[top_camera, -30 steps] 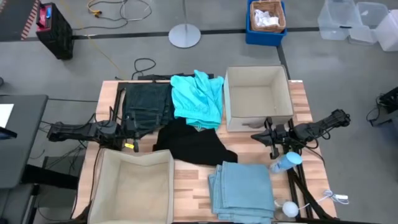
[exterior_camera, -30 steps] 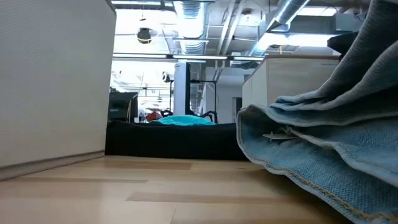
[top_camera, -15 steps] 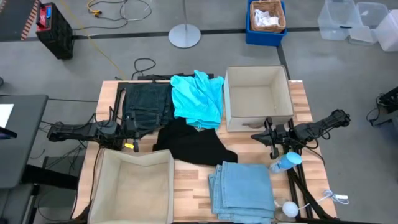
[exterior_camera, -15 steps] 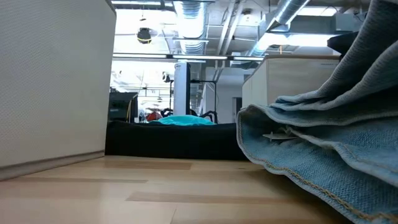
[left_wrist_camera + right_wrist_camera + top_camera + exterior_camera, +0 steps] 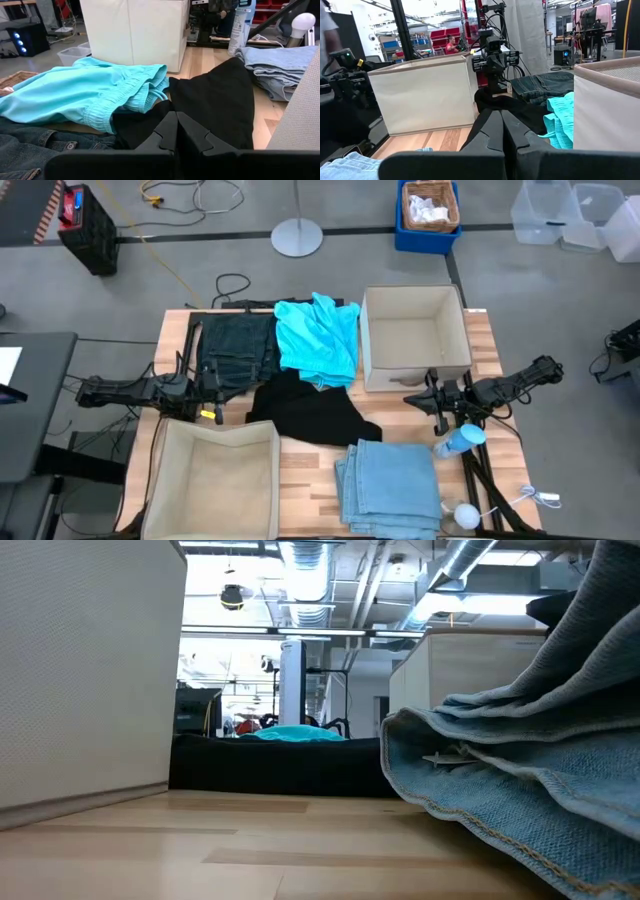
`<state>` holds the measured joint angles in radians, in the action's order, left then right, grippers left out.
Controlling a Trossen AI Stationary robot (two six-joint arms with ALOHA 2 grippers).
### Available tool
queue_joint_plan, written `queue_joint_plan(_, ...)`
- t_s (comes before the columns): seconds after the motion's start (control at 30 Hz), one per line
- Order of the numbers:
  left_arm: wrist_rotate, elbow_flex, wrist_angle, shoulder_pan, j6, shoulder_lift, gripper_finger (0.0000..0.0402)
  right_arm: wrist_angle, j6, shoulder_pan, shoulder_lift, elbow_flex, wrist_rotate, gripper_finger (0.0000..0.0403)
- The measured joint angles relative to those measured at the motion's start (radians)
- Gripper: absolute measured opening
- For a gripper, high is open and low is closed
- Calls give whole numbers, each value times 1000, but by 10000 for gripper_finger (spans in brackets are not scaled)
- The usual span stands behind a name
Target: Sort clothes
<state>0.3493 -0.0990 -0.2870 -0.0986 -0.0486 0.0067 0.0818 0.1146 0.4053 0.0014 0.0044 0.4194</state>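
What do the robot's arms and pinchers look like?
Both arms are thin, black and jointed. The left arm has a small yellow mark near its gripper. The right arm ends in a dark gripper. Each gripper has two dark, wedge-shaped fingers tapering to a point.
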Motion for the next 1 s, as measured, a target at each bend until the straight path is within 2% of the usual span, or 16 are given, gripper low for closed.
queue_joint_plan(0.2,0,1,55,0,-5,0,0,0,-3,0,0,0,0,6)
queue_joint_plan(0.33,-1,11,262,0,-57,1,0,0,-7,0,0,0,0,6)
queue_joint_plan(0.4,-6,8,386,0,-69,0,0,9,-66,-4,0,0,0,6)
queue_joint_plan(0.63,-61,6,687,0,-210,25,0,315,-136,-60,0,8,2,6)
queue_joint_plan(0.77,-83,3,782,0,-311,71,0,441,-139,-97,12,69,4,6)
queue_joint_plan(0.83,-82,3,828,0,-318,102,0,448,-139,-107,30,113,4,6)
queue_joint_plan(1.0,-77,-6,1013,0,-332,196,0,452,-95,-109,167,273,0,6)
